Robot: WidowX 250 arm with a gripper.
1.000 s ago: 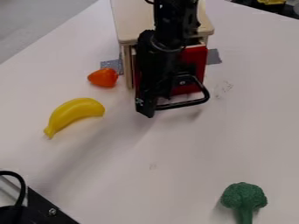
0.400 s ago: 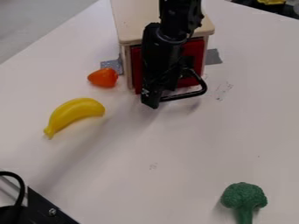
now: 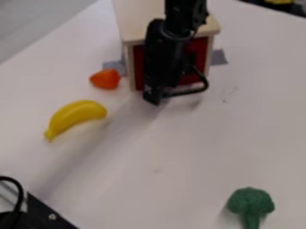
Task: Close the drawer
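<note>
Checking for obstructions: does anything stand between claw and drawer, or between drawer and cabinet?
Nothing visible does. The claw is at the drawer front, hiding part of it; the orange piece lies beside the cabinet, out of the way.

No text, label, brand, number or sign can be read. The small pale mark [image 3: 147, 90] low on the gripper [image 3: 154, 99] and the faint marks [image 3: 230, 93] near it on the worktop [image 3: 179, 147] are too indistinct to make out.
</note>
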